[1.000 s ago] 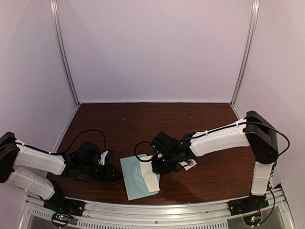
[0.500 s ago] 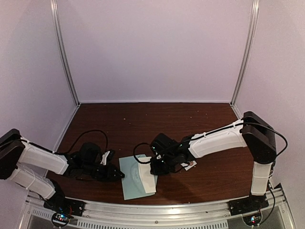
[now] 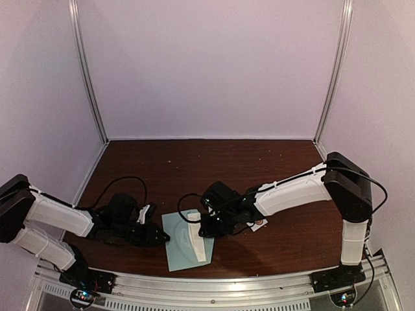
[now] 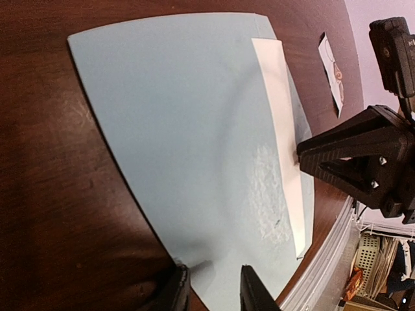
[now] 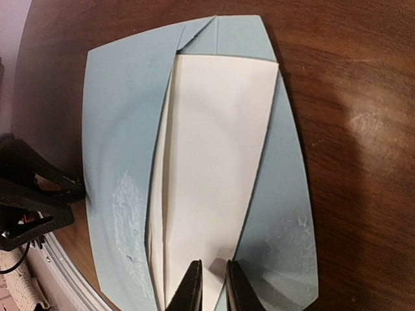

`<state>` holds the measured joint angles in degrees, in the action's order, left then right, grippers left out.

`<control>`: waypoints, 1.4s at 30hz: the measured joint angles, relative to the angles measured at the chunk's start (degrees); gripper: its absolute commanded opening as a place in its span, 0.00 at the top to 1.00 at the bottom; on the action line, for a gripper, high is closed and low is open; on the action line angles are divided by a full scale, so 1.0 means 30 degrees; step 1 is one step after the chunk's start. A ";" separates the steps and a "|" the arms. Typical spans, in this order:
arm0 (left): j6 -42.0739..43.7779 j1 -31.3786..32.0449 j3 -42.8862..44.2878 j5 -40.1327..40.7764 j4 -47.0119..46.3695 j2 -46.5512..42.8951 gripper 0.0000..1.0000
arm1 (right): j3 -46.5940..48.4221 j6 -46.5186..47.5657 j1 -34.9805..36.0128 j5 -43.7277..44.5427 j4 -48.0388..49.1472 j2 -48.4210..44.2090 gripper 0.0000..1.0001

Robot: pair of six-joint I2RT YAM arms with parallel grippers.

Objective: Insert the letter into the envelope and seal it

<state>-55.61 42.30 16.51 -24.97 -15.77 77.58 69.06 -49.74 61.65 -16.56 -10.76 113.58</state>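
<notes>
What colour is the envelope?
The envelope is pale teal-green, best seen in the left wrist view.

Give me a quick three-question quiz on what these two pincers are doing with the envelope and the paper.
1. True or false: the white letter is completely hidden inside the pale teal envelope.
2. Which pincer is on the letter? A) left B) right C) neither
3. Fill in: the sticker strip lies to the envelope's ____ (robot's own side).
Key: 1 false, much of it shows. 2 B: the right pincer closes on the letter's near edge, while the left pincer sits at the envelope's edge. 3 right.
</notes>
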 measured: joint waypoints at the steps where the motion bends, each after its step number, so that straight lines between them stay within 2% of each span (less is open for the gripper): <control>1: 0.0000 0.0000 0.0000 -0.0015 -0.0044 0.0036 0.72 | 0.0000 0.0000 0.0000 -0.0029 0.0087 0.0022 0.85; 14: 0.0000 -0.0036 0.0000 -0.0138 -0.0466 0.0335 0.72 | 0.0029 0.0000 0.0000 -0.0619 0.1523 0.0466 0.83; 20: 0.0138 -0.0036 0.0029 -0.0087 -0.0313 0.0197 0.66 | 0.0036 0.0036 0.0000 -0.0765 0.1814 0.0495 0.70; 28: 0.0423 -0.0036 0.0379 0.0903 0.1290 -0.1923 0.63 | -0.0160 0.0153 -0.0109 -0.0466 0.1253 -0.0306 0.66; 32: 0.0306 -0.0036 0.0342 0.0991 0.1253 -0.2033 0.63 | -0.0444 0.0124 -0.0153 -0.0481 0.1275 -0.0648 0.58; 42: -0.0058 -0.0036 0.0102 0.0656 0.0568 -0.0809 0.66 | -0.1005 -0.0168 -0.0168 -0.1027 0.2098 -0.0634 0.61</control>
<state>-55.79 42.19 16.82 -23.00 -14.06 75.16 66.04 -50.24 61.14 -19.64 -4.47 111.68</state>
